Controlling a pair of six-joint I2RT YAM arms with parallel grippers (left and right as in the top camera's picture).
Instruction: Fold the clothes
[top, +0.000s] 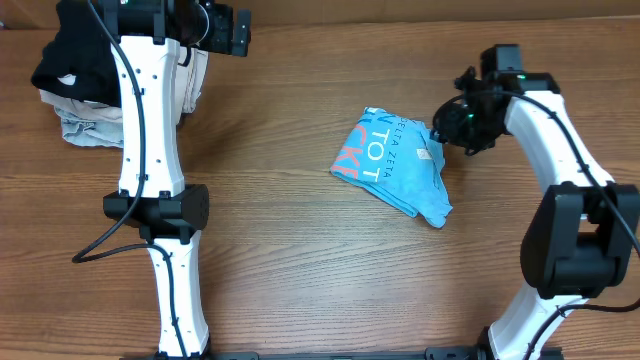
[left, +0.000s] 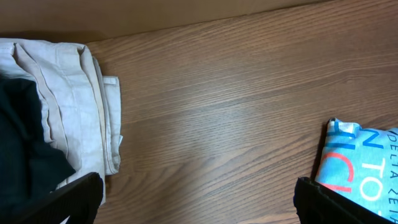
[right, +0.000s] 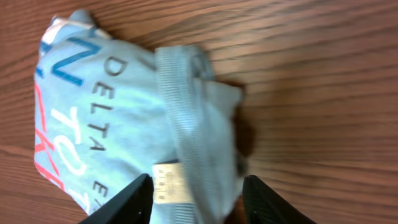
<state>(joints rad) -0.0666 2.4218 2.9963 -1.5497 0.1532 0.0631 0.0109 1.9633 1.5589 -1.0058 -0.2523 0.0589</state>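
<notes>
At table centre-right: blue T-shirt (top: 392, 166), folded into a small lumpy packet, print up, collar (right: 186, 106) and tag (right: 166, 182) on its right-arm side
Right gripper (right: 199, 202): over that collar, jaws partly apart with it between them; seems not to pinch it
Left gripper (left: 202, 208): jaws wide, nothing between, above the table (left: 236, 93)
Back-left corner: black and beige folded pile (top: 70, 95), well apart from the shirt

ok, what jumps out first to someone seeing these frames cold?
The folded light sky-blue cotton T-shirt with blue and pink lettering, lying right of centre on the wooden table. The right gripper sits at its collar, jaws apart either side of the ribbed neckband. At the far left corner, a black garment lies on folded beige ones.
</notes>
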